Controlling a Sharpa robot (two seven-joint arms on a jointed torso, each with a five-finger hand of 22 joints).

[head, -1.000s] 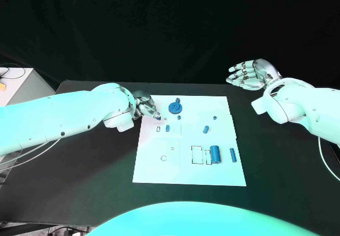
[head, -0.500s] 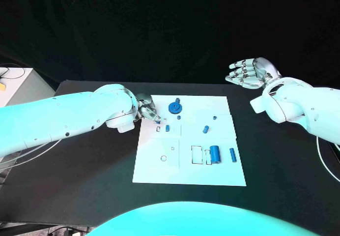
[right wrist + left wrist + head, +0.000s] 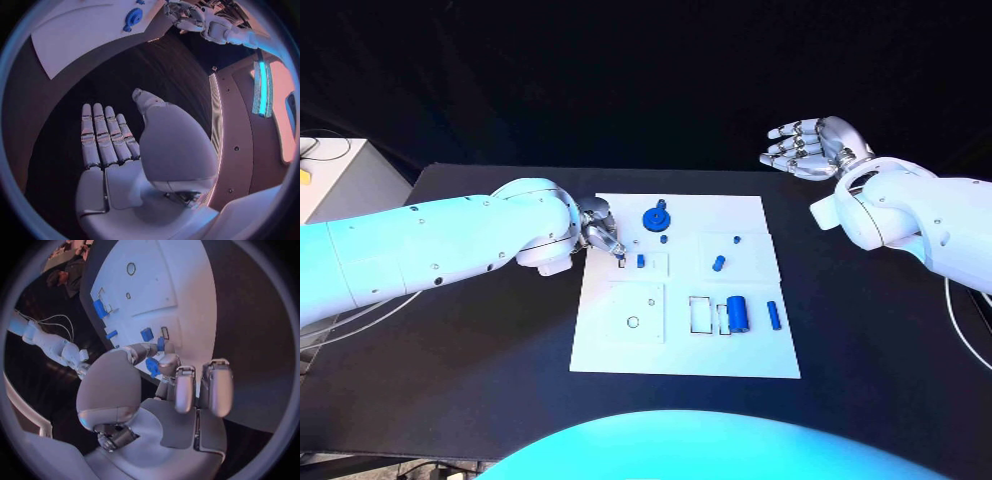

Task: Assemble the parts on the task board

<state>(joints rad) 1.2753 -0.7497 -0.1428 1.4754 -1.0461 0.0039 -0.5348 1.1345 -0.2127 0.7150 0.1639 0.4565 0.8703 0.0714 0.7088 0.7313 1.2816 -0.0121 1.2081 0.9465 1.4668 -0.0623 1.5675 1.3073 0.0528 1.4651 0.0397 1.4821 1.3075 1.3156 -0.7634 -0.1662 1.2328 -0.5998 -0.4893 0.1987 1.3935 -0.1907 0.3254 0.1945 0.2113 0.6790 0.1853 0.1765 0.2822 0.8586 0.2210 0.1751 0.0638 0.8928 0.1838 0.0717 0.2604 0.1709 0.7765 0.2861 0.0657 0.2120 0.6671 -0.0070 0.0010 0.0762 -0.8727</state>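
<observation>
A white task board (image 3: pixel 687 350) lies in the middle of a black table (image 3: pixel 473 340), with small blue parts scattered on it: a round gear-like piece (image 3: pixel 656 216) at the far edge, a short peg (image 3: pixel 718 264) near the middle, and a blue cylinder (image 3: pixel 737 313) with a slim pin (image 3: pixel 773 315) beside it toward the near right. The left hand (image 3: pixel 599 226) hovers over the board's far left corner, thumb and a finger pinching a small blue part (image 3: pixel 152 366) just above a rectangular slot (image 3: pixel 619 262); its other fingers are curled in. The right hand (image 3: pixel 803 147) hangs well apart from the board, past the table's far right edge, fingers close together and slightly curled, holding nothing. The parts look like small, rigid, light plastic pieces, probably smooth and prone to slipping or twisting in a pinch; taking each across its flat or long sides, near its middle, seems the surest hold
</observation>
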